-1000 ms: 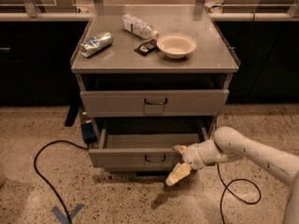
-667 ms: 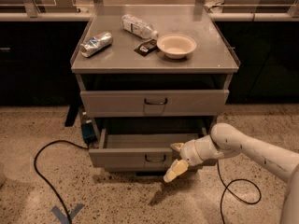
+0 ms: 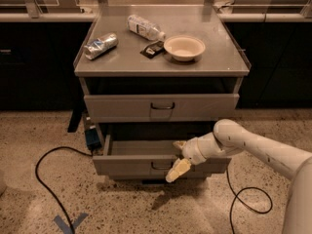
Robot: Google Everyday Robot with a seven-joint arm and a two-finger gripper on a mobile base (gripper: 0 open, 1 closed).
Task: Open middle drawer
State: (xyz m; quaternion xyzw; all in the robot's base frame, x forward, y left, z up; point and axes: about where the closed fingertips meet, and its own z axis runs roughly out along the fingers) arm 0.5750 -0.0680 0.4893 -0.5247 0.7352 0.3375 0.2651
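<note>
The middle drawer (image 3: 126, 165) is a low grey metal front with a small dark wire handle (image 3: 160, 166). It stands pulled partly out of the cabinet, with its inside (image 3: 141, 147) showing. My gripper (image 3: 178, 166) is at the drawer's front panel, just right of the handle, pointing down and to the left. My white arm (image 3: 253, 147) reaches in from the right. Above it, another grey drawer (image 3: 117, 107) is closed.
The cabinet top (image 3: 214, 57) carries a white bowl (image 3: 184, 47), a plastic bottle (image 3: 145, 28), a crushed can (image 3: 100, 46) and a dark packet (image 3: 152, 49). Black cables lie on the floor at left (image 3: 46, 179) and right (image 3: 248, 199). A blue box (image 3: 91, 138) sits by the cabinet's left side.
My gripper has shifted a little left and up along the drawer's front, closer to the handle. The drawer stays pulled out as before.
</note>
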